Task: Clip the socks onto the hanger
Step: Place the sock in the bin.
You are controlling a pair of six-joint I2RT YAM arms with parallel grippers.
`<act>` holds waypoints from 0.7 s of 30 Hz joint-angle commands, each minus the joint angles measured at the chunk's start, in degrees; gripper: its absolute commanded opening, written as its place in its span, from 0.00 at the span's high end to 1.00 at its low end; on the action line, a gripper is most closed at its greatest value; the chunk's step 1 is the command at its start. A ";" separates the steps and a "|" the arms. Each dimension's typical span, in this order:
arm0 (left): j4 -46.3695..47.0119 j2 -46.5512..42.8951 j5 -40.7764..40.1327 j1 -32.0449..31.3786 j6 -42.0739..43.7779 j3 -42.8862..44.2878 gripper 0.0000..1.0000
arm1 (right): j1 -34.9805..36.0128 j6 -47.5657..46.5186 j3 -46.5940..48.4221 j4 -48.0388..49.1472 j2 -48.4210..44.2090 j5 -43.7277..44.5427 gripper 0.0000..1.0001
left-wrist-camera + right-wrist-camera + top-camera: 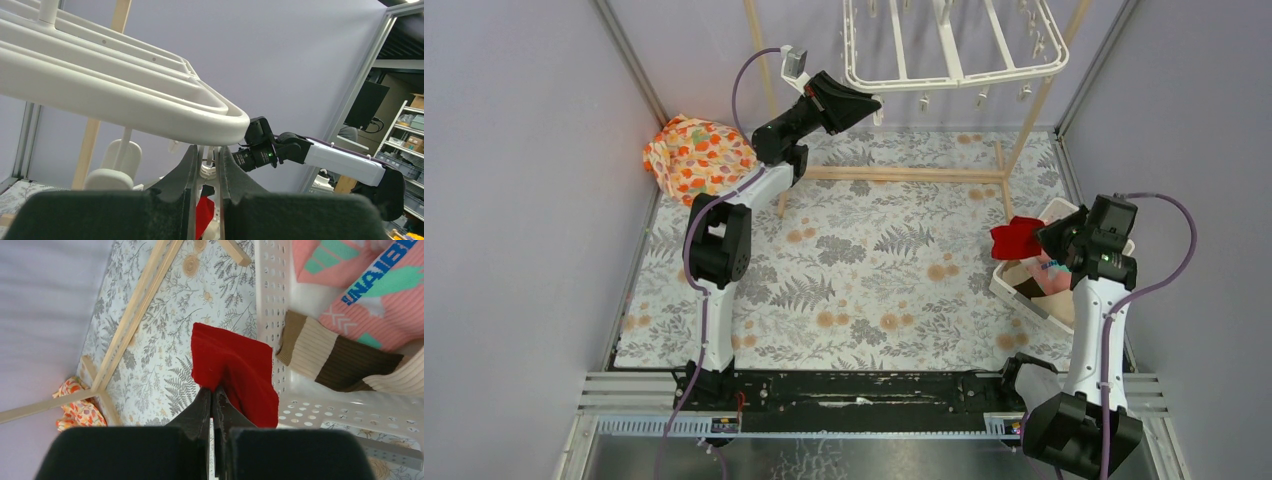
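The white hanger [954, 45] hangs at the back; its rim [150, 107] fills the left wrist view. My left gripper [871, 102] is raised to the hanger's front left corner and is shut on a white clip [210, 167] dangling under the rim. My right gripper [1046, 240] is shut on the red sock [1016, 238] and holds it above the basket's left edge; the sock [232, 372] hangs from the fingertips. The pink sock with teal patches [375, 285] and the tan and brown sock [340, 357] lie in the basket.
A white perforated basket [1014, 292] sits at the right of the floral mat. The orange-flowered cloth bundle [696, 155] lies at the back left. The light wooden stand [904, 173] holds the hanger, with a bar along the mat's back.
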 commanded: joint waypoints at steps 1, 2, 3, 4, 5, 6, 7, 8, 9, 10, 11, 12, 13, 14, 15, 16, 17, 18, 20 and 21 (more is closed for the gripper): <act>1.20 0.35 0.94 -0.26 1.34 0.84 1.00 | 0.03 1.00 -0.98 2.84 -0.22 -3.67 1.00; 1.20 0.28 0.94 -0.34 1.35 0.89 1.00 | 0.03 0.99 -2.12 3.14 -0.02 -3.59 1.00; 1.12 0.21 0.98 -0.45 1.39 0.82 1.00 | 0.02 0.99 -3.28 3.48 0.03 -3.17 1.00; 0.99 0.20 1.02 -0.50 1.50 0.87 1.00 | -0.02 1.08 -4.54 3.87 -0.03 -2.35 1.00; 0.84 0.06 1.16 -0.56 1.59 0.82 1.00 | 0.03 1.12 -5.43 3.93 -0.23 -1.19 1.00; 0.52 -0.03 1.33 -0.60 1.87 0.80 1.00 | 0.01 1.20 -5.98 3.93 -0.69 -0.20 1.00; 0.30 -0.19 1.42 -0.64 2.14 0.68 1.00 | 0.03 1.32 -6.27 4.02 -1.16 0.39 1.00; 0.05 -0.31 1.46 -0.65 2.40 0.56 1.00 | 0.03 1.36 -6.20 4.03 -1.65 0.69 1.00; -0.11 -0.42 1.47 -0.65 2.60 0.40 1.00 | 0.03 1.15 -5.78 3.83 -1.97 1.02 1.00; -0.16 -0.51 1.40 -0.65 2.68 0.31 1.00 | -0.04 1.02 -5.13 3.21 -2.06 1.33 1.00; 0.06 -0.52 1.31 -0.65 2.55 0.28 1.00 | 0.04 0.58 -4.23 2.39 -2.05 1.78 1.00; 0.32 -0.51 1.21 -0.77 2.31 0.28 1.00 | -0.01 0.20 -3.32 1.39 -1.99 2.13 1.00; 0.40 -0.37 1.14 -0.87 2.17 0.28 1.00 | -0.02 -0.17 -2.51 0.47 -2.17 2.35 1.00; 0.41 -0.38 1.16 -0.91 2.14 0.33 1.00 | -0.03 -0.23 -1.84 -0.06 -2.58 2.63 1.00; 0.49 -0.29 1.20 -0.99 2.14 0.37 1.00 | 0.00 -0.03 -1.50 -0.16 -2.99 2.72 1.00; 0.50 -0.41 1.14 -1.12 2.16 0.34 1.00 | 0.00 0.08 -1.23 -0.24 -3.41 2.86 1.00; 0.56 -0.45 1.10 -1.24 2.14 0.22 1.00 | -0.02 0.11 -0.73 -0.81 -3.73 3.18 1.00; 0.58 -0.51 1.12 -1.31 2.14 0.27 1.00 | -0.01 0.06 -0.32 -1.35 -3.96 3.26 1.00; 0.59 -0.52 1.09 -1.48 2.13 0.28 1.00 | -0.06 -0.34 0.39 -2.24 -4.29 3.59 1.00; 0.54 -0.54 1.09 -1.53 2.14 0.32 1.00 | -0.03 -0.41 0.33 -2.28 -4.39 3.52 1.00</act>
